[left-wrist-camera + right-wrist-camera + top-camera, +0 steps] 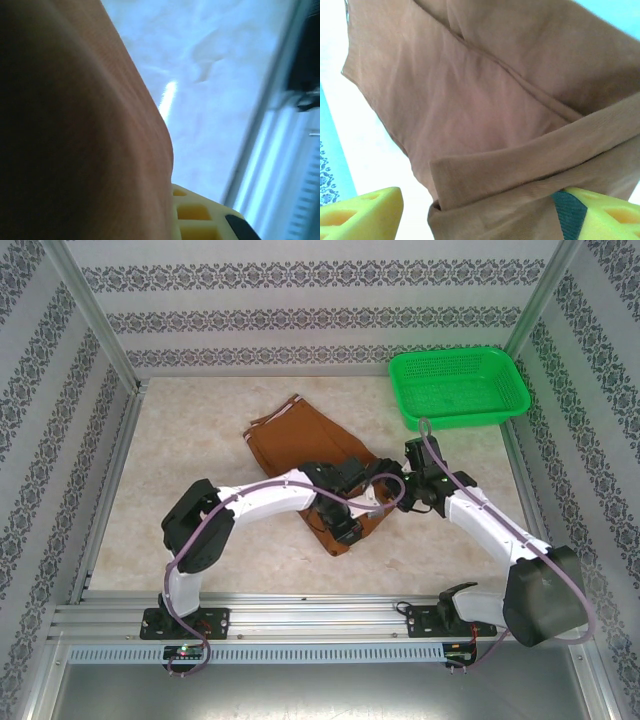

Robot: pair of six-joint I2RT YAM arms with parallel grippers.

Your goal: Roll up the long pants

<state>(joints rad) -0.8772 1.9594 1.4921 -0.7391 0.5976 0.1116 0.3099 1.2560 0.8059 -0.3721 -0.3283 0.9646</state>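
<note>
The rust-brown long pants [300,445] lie slantwise mid-table, with the leg ends at the far left and the waist end bunched near the front. My left gripper [347,530] sits at that near end. In the left wrist view the cloth [85,130] drapes close over the lens, and one yellow finger [205,215] presses against it, so the gripper looks shut on the pants. My right gripper [388,496] is at the cloth's right edge. Its yellow fingers [360,215] stand wide apart, and a folded-over band of the pants [520,165] lies between them, resting on the right pad.
A green plastic basket [460,385] stands at the back right corner. Patterned walls and metal posts enclose the marble-look table [180,450]. An aluminium rail [300,620] runs along the near edge by the arm bases.
</note>
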